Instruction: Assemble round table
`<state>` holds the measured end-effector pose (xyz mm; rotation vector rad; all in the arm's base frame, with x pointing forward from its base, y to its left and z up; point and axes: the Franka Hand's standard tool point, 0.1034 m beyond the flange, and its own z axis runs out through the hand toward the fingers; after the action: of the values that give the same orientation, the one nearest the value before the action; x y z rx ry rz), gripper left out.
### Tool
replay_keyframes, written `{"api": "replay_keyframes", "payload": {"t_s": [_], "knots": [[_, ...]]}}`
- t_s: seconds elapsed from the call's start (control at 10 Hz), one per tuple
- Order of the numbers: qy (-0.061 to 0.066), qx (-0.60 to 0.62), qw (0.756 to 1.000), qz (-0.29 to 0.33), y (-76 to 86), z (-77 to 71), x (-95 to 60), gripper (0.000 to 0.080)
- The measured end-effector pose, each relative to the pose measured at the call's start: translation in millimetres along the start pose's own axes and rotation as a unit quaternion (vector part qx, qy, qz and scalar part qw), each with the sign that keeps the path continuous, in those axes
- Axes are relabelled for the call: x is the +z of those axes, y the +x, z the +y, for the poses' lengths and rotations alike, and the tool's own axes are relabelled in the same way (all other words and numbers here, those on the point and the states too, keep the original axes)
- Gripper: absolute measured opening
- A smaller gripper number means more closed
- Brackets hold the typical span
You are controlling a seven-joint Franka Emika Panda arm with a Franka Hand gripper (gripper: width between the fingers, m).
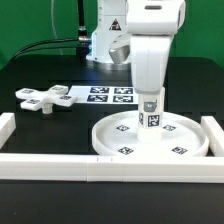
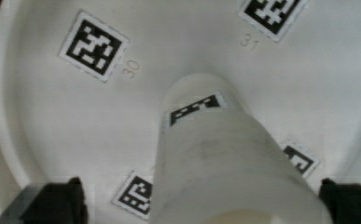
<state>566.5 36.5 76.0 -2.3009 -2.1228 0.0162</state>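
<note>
1. At the exterior view's right, the round disc (image 1: 105, 140) lies flat with the post (image 1: 152, 121) upright at its centre. The cross-shaped piece (image 1: 42, 98) lies well apart.
2. The post looks like light, stiff, slick plastic, probably best held across its upper sides.
3. The arm hangs vertical and the gripper (image 1: 151, 108) straddles the post. It is not clamped.

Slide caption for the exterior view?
Gripper straddles short white cylindrical post standing upright on large white rimmed round plastic disc.

the disc (image 1: 108, 141) lies on the worktop (image 1: 45, 130) at the exterior view's right, against the rails (image 1: 60, 166). the post (image 1: 151, 114) stands on its middle. behind lies the marker board (image 1: 108, 95), the cross piece (image 1: 42, 98) to its left.
</note>
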Motion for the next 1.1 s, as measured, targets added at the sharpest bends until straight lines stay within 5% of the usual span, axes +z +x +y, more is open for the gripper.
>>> {"api": "replay_keyframes", "payload": {"t_s": [0.4, 0.5, 1.1], "knots": [[-0.001, -0.056, 0.998, -0.008, -1.5, 0.0, 0.5, 0.0596], [-0.001, -0.056, 0.998, -0.008, -2.0, 0.0, 0.6, 0.0421], [0.000, 0.025, 1.000, -0.007, -3.4, -0.2, 0.8, 0.0407]]}}
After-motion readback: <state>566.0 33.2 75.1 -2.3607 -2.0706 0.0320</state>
